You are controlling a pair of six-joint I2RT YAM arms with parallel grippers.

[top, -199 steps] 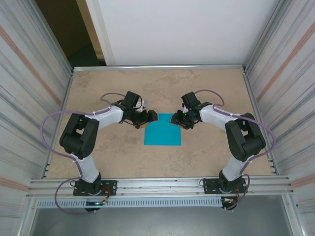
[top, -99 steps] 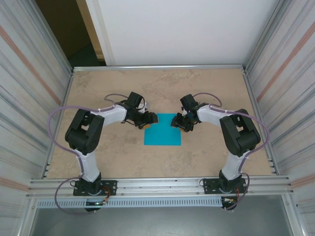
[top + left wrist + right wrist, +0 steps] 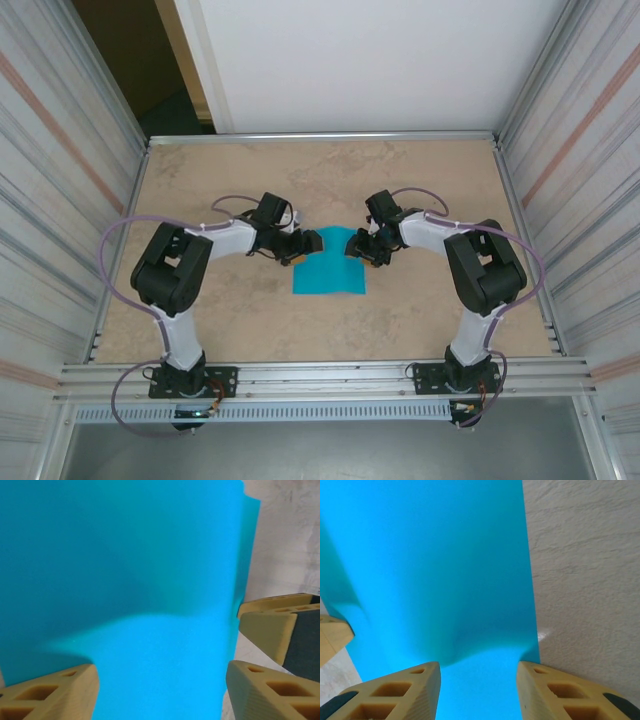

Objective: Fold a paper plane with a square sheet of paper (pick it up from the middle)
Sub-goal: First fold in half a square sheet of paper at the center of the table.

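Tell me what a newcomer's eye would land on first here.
The bright turquoise square sheet of paper at the middle of the tan table stands out first. The left end effector and the right end effector close in on its left and right edges from opposite sides, one at each edge. The paper looks buckled there rather than flat.

Left claw (image 3: 305, 243), right claw (image 3: 358, 246) low, facing each other; jaws apart on both.
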